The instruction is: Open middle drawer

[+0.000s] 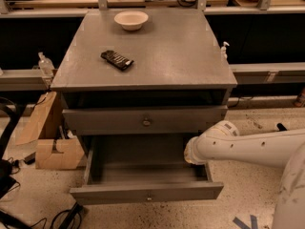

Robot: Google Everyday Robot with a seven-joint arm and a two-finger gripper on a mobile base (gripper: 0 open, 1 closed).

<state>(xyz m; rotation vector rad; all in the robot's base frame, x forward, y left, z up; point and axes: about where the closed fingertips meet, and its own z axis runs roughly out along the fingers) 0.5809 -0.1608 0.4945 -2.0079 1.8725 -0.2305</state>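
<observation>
Up and to the left of the hand I see a dark packet [116, 59] lying on the bench [181, 51], with a white bowl [131, 19] beyond it. The middle drawer [147, 194] stands pulled well out, its front below and left of the hand. The hand [191, 153] is at the drawer's right side wall. I can't tell whether it is open or closed.

Single camera, high, facing cabinet [157, 56] front, looking down, fairly near; end effector [190, 154] seemingly at arm [248, 147] tip, lower right.
</observation>
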